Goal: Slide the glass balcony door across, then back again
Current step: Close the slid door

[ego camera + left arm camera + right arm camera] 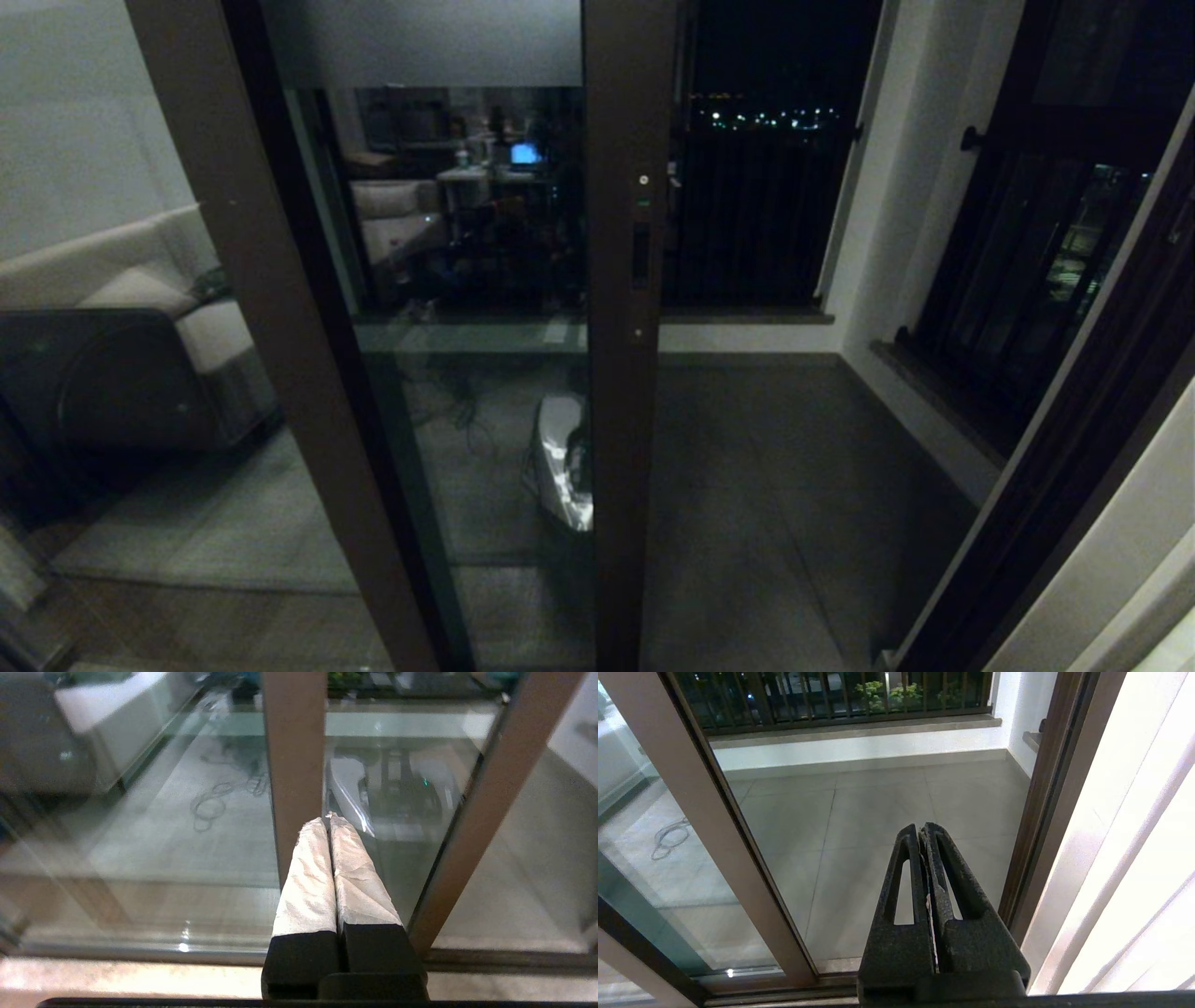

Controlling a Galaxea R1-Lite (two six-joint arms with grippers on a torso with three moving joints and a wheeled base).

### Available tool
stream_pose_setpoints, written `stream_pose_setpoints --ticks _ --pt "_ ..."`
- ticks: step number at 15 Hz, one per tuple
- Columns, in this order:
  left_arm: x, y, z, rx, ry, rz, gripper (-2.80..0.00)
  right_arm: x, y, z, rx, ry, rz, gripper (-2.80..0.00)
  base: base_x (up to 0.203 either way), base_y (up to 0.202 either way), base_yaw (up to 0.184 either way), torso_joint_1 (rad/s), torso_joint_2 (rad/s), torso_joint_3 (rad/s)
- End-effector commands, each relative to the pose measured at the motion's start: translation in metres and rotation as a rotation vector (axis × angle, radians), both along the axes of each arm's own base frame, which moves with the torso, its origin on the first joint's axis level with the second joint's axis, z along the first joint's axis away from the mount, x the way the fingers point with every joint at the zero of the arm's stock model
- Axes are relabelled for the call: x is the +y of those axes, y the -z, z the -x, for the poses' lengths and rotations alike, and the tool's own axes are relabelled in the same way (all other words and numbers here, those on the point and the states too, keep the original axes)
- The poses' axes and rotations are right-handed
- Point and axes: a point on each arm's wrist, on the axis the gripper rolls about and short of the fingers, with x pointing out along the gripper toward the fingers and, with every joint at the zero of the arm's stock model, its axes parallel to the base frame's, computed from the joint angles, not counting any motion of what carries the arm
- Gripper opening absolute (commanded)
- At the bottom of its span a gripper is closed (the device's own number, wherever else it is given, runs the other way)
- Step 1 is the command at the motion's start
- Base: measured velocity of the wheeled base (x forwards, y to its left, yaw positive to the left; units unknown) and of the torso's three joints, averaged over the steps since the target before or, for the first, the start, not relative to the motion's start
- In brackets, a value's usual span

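Glass balcony door (pixel 625 373) stands partly open, its handled upright mid-doorway. Only the wrist cameras show the arms: left tool (pixel 329 821) pressed together near the frame, right tool (pixel 922 833) likewise closed, facing the balcony floor (pixel 878 807).

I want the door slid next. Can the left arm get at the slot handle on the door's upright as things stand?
Probably yes. The left gripper, shut and holding nothing, points at the glass balcony door near its upright, low down. Nothing blocks the slot handle; the arm would have to rise.

glass balcony door (pixel 627 373) cut off top and bottom, frosted strip (pixel 420 42) lettering unreadable
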Motion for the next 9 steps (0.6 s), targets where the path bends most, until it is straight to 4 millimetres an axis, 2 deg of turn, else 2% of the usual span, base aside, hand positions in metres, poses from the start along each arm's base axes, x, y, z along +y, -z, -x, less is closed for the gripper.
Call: stream_pose_setpoints --ticks 1,9 --pt "0.0002 0.0008 0.0000 0.005 -0.010 0.011 -2.80 0.0000 -0.0001 -0.0001 0.001 0.000 0.000 -2.80 0.000 0.000 0.000 0.000 0.00 0.000" --pt "0.0002 0.0008 0.0000 0.005 -0.010 0.011 -2.80 0.0000 -0.0001 -0.0001 0.001 0.000 0.000 -2.80 0.000 0.000 0.000 0.000 0.00 0.000"
